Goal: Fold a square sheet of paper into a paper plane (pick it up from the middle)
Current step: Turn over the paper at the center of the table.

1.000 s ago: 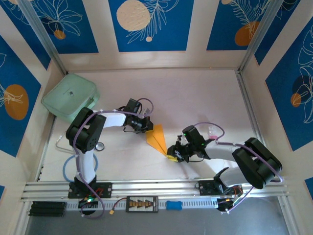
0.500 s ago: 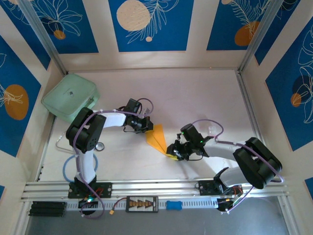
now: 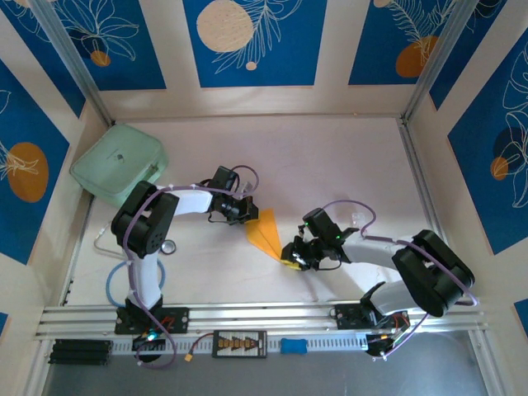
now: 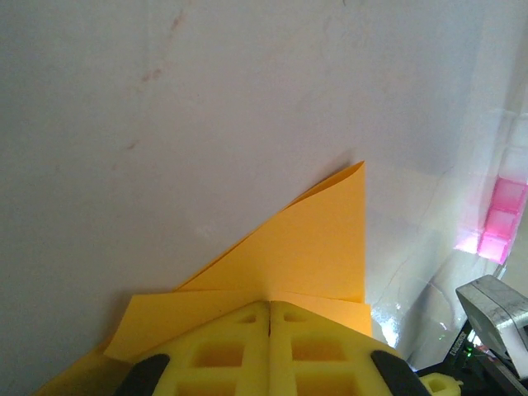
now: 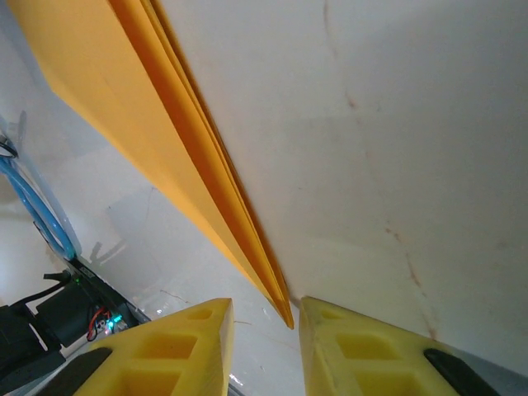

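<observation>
**At table centre: nose of the plane sits in the right gripper's gap**

Top view: the paper plane [image 3: 266, 233] lies flat on the table [image 3: 346, 165] between the two arms. Its long axis runs diagonally, wide end up-left and point down-right. The left gripper [image 3: 250, 213] is at the wide end, the right gripper [image 3: 290, 257] at the point. Both are close to the paper.

Left wrist: left gripper [image 4: 270, 338] has its fingers pressed together. It looks like they pinch the paper plane [image 4: 313, 247] on the centre crease. Orange-yellow, layered flaps, crisp edges.

Right wrist: right gripper [image 5: 264, 330] has its fingers spread. The sharp tip of the paper plane [image 5: 165, 140] points straight into the gap, apparently untouched. My read: right closes on the nose next.
</observation>
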Robot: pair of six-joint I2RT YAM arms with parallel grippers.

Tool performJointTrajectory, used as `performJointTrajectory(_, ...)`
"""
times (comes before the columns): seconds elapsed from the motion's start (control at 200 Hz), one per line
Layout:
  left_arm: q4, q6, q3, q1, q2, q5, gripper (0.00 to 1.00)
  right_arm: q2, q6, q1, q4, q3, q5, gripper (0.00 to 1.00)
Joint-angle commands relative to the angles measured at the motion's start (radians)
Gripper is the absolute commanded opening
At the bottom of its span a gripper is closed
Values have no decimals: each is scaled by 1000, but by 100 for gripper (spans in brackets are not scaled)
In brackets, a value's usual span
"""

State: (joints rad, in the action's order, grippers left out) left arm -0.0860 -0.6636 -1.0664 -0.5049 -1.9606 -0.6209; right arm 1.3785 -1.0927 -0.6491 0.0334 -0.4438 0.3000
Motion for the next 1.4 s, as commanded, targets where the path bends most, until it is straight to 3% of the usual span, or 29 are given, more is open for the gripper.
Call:
performJointTrajectory(0.0, -55, -8, 25, 17, -18, 54, 1, 19, 5, -11, -14, -31, 21, 29)
performJointTrajectory(0.365, -54, -9, 25, 19, -14, 53, 1, 21, 5, -3, -44, -22, 27, 28)
performJointTrajectory(0.57, -49, -3, 23, 18, -1, 48, 2, 13, 29, 2, 40, -32, -18, 29)
performJointTrajectory(0.815, -52, 19, 15, 11, 91, 41, 16, 9, 32, 3, 36, -28, -14, 29)
performJointTrajectory(0.96, -72, 25, 10, -7, 134, 50, 18, 5, 30, 3, 39, -26, -15, 29)
performJointTrajectory(1.39, -50, 38, -9, -75, 99, 19, 12, -8, 18, 7, 39, -18, -12, 29)
